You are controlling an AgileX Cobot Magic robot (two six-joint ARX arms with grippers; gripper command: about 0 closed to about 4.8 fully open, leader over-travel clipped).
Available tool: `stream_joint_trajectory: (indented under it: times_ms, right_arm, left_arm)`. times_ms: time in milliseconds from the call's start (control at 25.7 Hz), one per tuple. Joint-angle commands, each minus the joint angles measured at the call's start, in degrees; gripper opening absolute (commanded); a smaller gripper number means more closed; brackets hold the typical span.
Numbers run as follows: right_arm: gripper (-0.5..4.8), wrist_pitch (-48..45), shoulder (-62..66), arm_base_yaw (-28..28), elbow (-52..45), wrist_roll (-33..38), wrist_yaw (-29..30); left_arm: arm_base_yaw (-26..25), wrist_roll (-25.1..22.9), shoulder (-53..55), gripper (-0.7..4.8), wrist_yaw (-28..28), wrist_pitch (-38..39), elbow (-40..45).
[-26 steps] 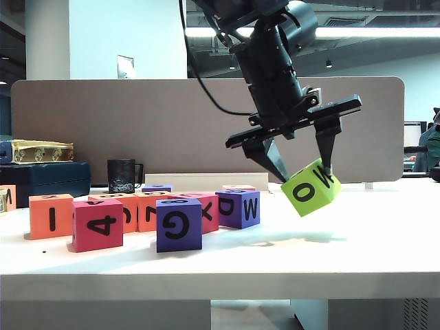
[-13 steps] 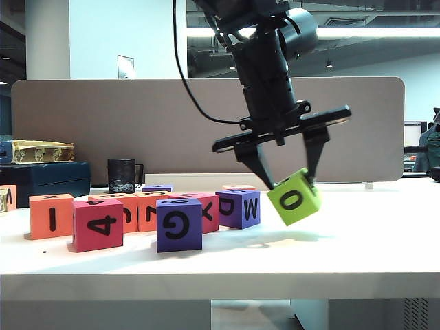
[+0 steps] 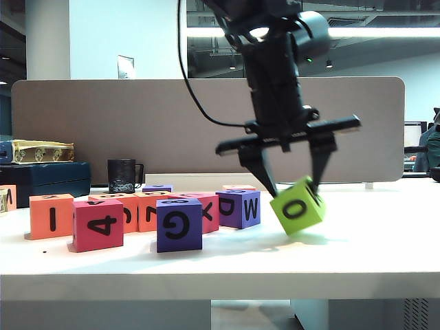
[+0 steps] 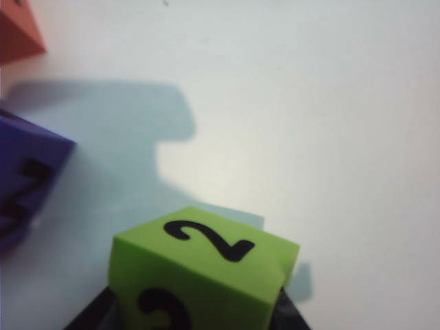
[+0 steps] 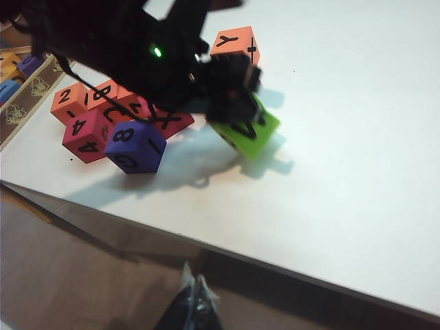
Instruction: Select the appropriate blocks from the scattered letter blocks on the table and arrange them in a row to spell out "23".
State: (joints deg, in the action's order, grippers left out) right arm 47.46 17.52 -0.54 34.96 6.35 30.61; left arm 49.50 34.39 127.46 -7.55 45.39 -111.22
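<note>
My left gripper (image 3: 294,187) is shut on a lime-green block (image 3: 297,205). The block hangs tilted, its lower corner close to the table (image 3: 371,240), right of the scattered blocks. An O faces the exterior camera. In the left wrist view this block (image 4: 206,271) shows a 2 on two faces, and the left gripper (image 4: 196,313) has its dark fingers on either side of it. An orange block marked I (image 3: 51,214) stands at the left end of the group. My right gripper (image 5: 196,302) is shut and empty, hanging off the table in front of its edge.
A red block marked 4 (image 3: 97,225) and a purple G block (image 3: 179,224) stand at the front of the group, with a purple D/W block (image 3: 238,208) closest to the held block. A black mug (image 3: 122,175) and a dark case (image 3: 45,180) sit behind, before a grey divider (image 3: 103,124).
The left gripper has sunk towards the table and turned with the lime-green block. The W face has swung partly out of sight, beside the O. The right arm has kept still.
</note>
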Motion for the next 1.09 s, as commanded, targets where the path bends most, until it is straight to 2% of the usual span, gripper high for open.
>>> stream_joint_trajectory:
  times_ms: [39, 273, 506, 623, 896, 1090]
  right_arm:
    - [-0.01, -0.44, 0.04, 0.02, 0.31, 0.07, -0.02]
    - [-0.01, 0.83, 0.04, 0.02, 0.31, 0.07, -0.02]
    - [-0.01, 0.79, 0.04, 0.02, 0.31, 0.07, -0.04]
    - [-0.01, 0.79, 0.04, 0.02, 0.31, 0.07, -0.04]
    - [-0.01, 0.79, 0.04, 0.02, 0.31, 0.07, -0.04]
    - [-0.01, 0.76, 0.04, 0.0, 0.31, 0.07, -0.07]
  left_arm:
    - [1.22, -0.09, 1.4, 2.22, 0.94, 0.5, 0.24]
    - [1.86, -0.07, 2.86, 3.06, 1.7, 0.57, 0.24]
    - [1.95, -2.54, 2.75, 3.15, 2.49, -1.36, 0.02]
    - [1.95, -3.19, 2.71, 3.54, 2.69, -1.03, 0.02]
    - [1.92, -9.86, 2.67, 3.55, 3.67, 0.09, -1.79]
    - [1.9, -16.0, 2.67, 3.55, -0.81, 4.76, -8.26]
